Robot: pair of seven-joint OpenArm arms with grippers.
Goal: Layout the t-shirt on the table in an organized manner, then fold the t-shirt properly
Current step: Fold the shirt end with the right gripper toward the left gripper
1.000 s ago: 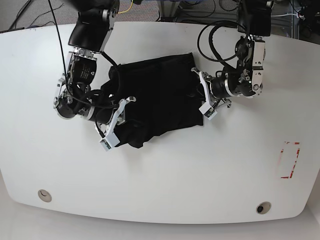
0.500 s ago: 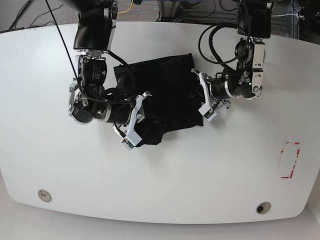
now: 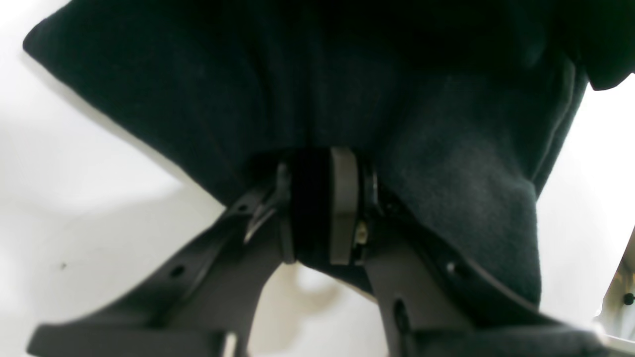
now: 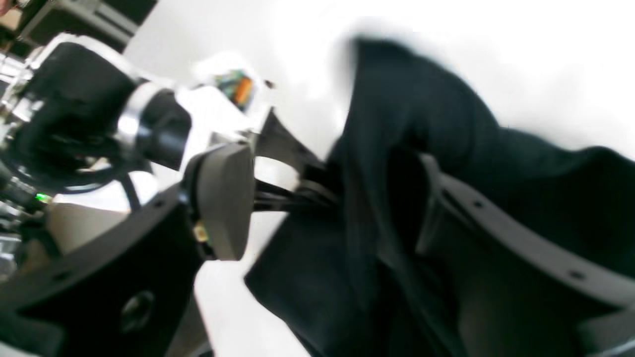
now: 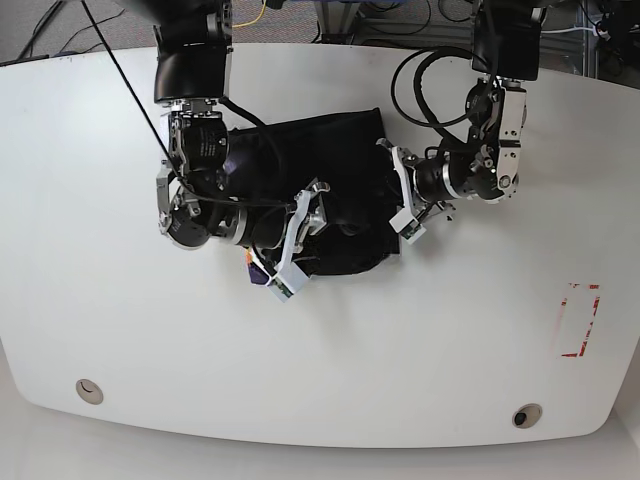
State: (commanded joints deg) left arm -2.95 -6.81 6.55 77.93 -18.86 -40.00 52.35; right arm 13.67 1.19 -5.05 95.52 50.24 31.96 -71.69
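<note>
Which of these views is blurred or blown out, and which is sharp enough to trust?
Right wrist view: smeared, the t-shirt soft-edged, the table blown out. Left wrist view: sharper, the left gripper shut on dark cloth, white areas overexposed. Base view: evenly lit and sharp.

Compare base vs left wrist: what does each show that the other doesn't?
Only base: the whole table with its red marking and two grommet holes, the right gripper at the t-shirt's near-left edge, and a bit of orange and purple print peeking out there.

Only left wrist: a close look at the left gripper, its fingers pinching a fold of cloth.

Both: the black t-shirt bunched on the white table, with the left gripper at its edge.
</note>
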